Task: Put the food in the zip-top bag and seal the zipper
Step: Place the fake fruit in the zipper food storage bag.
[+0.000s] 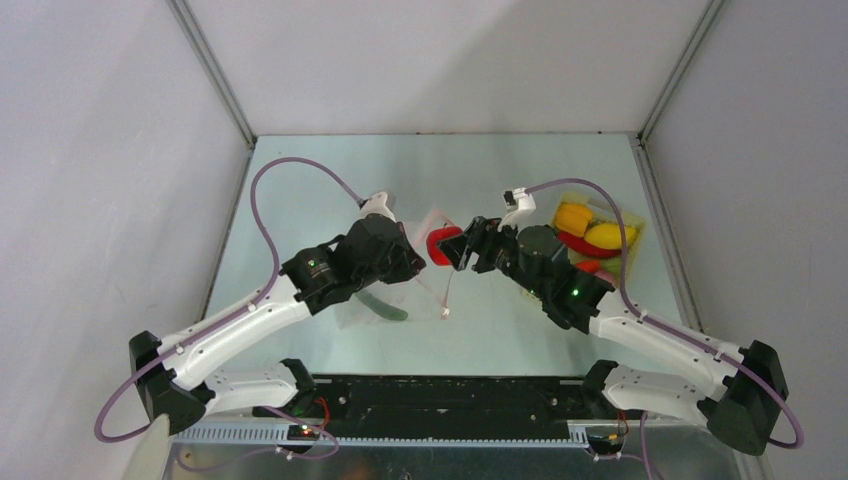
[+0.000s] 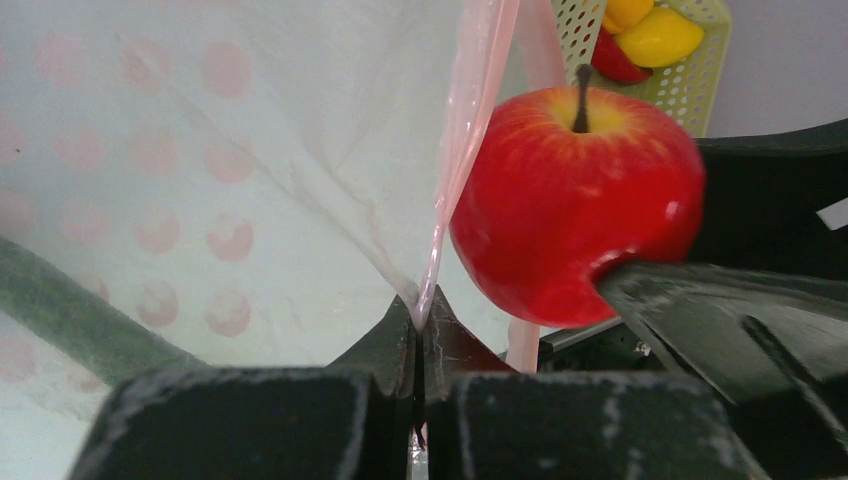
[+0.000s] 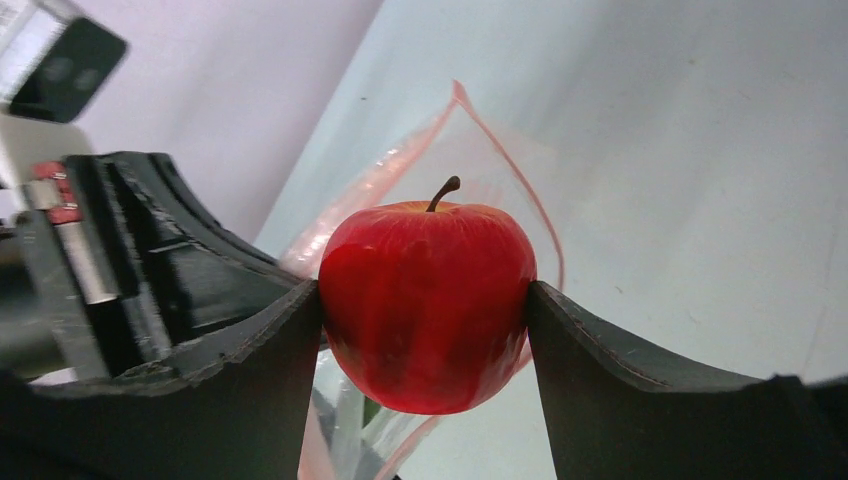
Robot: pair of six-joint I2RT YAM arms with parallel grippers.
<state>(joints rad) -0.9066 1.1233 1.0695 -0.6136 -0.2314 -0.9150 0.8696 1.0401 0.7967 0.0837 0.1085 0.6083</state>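
My left gripper (image 2: 418,312) is shut on the pink zipper strip (image 2: 470,120) of the clear, pink-dotted zip-top bag (image 2: 250,150) and holds the mouth edge up. A long green vegetable (image 2: 60,310) lies inside the bag, and it also shows in the top view (image 1: 385,307). My right gripper (image 3: 425,295) is shut on a glossy red apple (image 3: 425,320) and holds it right at the bag's mouth, beside the raised strip. In the top view the apple (image 1: 441,246) sits between the left gripper (image 1: 418,255) and the right gripper (image 1: 455,248).
A pale-yellow perforated basket (image 1: 637,222) stands at the back right with yellow peppers (image 1: 572,216) and a red chili (image 1: 585,245) in it. It also shows in the left wrist view (image 2: 690,80). Grey walls close in the table on both sides.
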